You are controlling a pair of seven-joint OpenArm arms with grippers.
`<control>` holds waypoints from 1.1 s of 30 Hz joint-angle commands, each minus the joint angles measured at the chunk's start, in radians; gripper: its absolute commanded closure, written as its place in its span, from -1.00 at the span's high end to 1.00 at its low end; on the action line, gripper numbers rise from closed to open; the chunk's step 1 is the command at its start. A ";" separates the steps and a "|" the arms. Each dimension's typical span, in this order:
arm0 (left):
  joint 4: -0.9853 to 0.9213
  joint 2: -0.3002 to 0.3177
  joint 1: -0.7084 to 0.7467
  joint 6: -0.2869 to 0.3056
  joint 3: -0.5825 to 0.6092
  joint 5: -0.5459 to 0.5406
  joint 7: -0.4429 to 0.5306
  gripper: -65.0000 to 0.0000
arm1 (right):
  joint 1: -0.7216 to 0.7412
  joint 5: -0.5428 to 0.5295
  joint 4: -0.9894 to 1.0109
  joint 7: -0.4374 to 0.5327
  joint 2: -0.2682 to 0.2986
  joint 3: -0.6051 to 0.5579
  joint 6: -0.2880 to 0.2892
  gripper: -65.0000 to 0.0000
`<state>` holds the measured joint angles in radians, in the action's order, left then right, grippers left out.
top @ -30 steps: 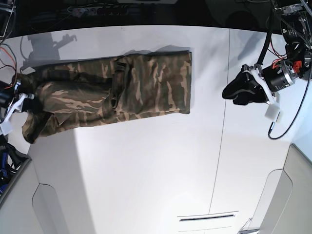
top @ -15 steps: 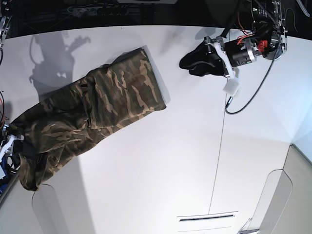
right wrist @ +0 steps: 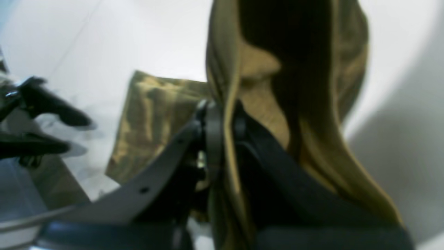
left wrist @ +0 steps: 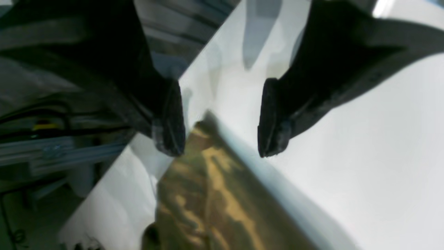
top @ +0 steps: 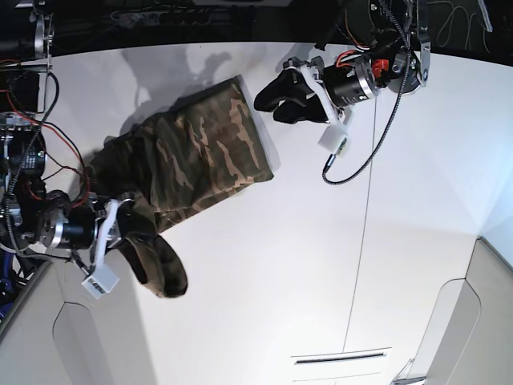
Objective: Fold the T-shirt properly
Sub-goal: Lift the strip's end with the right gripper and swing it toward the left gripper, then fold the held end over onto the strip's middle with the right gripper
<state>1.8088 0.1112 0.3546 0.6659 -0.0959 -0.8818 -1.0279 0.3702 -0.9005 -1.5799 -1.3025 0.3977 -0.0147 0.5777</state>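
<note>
The camouflage T-shirt (top: 204, 156) lies folded in a long band on the white table (top: 264, 265). My right gripper (top: 133, 241) is shut on the shirt's near-left end and holds a bunched fold (top: 160, 271) lifted off the table. In the right wrist view the cloth (right wrist: 263, 104) is pinched between the shut fingers of the right gripper (right wrist: 225, 118). My left gripper (top: 264, 106) is open and empty, just right of the shirt's far corner (top: 237, 83). In the left wrist view the left gripper (left wrist: 220, 146) hovers above that corner (left wrist: 204, 187).
The table's far edge (left wrist: 152, 114) runs close behind the shirt corner. A white tag (top: 333, 141) and a black cable (top: 377, 144) hang from the left arm. Loose wires (top: 32, 160) sit at the left edge. A seam (top: 362, 241) crosses the table.
My right gripper has carried the shirt's near-left end up and to the right, so it now hangs bunched. My left gripper has moved left to the shirt's far corner.
</note>
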 commanded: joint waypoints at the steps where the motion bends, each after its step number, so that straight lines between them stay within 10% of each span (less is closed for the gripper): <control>1: 0.015 0.003 -0.003 0.002 -0.002 -0.010 0.018 0.12 | 0.010 -0.023 -0.024 0.019 -0.010 0.004 -0.003 -1.00; 13: 0.004 0.003 -0.003 0.003 -0.002 0.009 0.044 0.12 | -0.189 -0.005 -0.097 0.019 -0.184 0.004 -0.004 -1.00; 33: -0.090 0.002 -0.005 0.003 -0.002 0.012 0.062 0.12 | -0.240 -0.027 -0.100 0.018 -0.219 0.003 -0.001 -1.00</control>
<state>1.7077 0.1131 0.3542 0.6659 -0.0975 -0.8536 -0.9825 0.1112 -0.8967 -1.6592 -1.3003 0.1768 -0.0135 0.5758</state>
